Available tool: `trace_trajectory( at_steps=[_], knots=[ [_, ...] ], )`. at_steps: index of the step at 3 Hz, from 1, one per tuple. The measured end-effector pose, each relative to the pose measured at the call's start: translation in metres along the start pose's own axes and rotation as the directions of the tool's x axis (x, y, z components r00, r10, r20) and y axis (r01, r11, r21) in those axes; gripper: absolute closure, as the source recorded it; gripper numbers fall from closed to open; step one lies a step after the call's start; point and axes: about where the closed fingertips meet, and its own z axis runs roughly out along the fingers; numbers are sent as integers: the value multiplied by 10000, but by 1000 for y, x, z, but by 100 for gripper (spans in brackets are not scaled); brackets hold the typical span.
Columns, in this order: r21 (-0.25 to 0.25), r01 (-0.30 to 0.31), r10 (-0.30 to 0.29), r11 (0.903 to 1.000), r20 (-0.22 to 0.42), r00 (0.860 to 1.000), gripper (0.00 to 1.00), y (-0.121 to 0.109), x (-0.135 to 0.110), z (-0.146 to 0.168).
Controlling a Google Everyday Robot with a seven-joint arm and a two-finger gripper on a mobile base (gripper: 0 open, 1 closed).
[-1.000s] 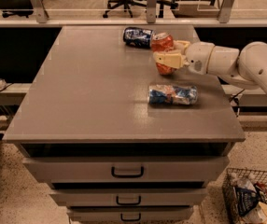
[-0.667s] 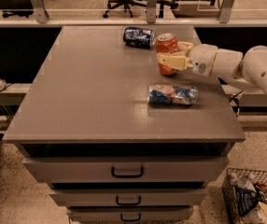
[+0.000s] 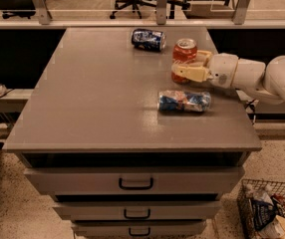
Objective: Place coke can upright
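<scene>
Three cans on desk [image 3: 97,108]. Coke can [image 3: 185,48] at upper right of frame, now vertical with silver top up; a second ago it appeared tilted left. Uprighting judged near complete, release under way. Gripper [image 3: 182,67] opening around can's lower body. Arm enters from right edge, forearm near-horizontal, low over desk.

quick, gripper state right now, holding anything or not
gripper: opening around the coke can, which stands upright near the right edge of the table.
</scene>
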Motion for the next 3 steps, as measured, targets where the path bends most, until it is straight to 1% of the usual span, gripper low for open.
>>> trace_trajectory(
  at_steps=[1,2,3],
  knots=[
    [-144,126,-127,9998,-53,9999,0,-1,-2,-8],
    [-209,374,-383,9991,-438,9983,0,-7,-14,-24],
    [91,848,-833,9964,-1128,9901,0,-20,-46,-68]
  ],
)
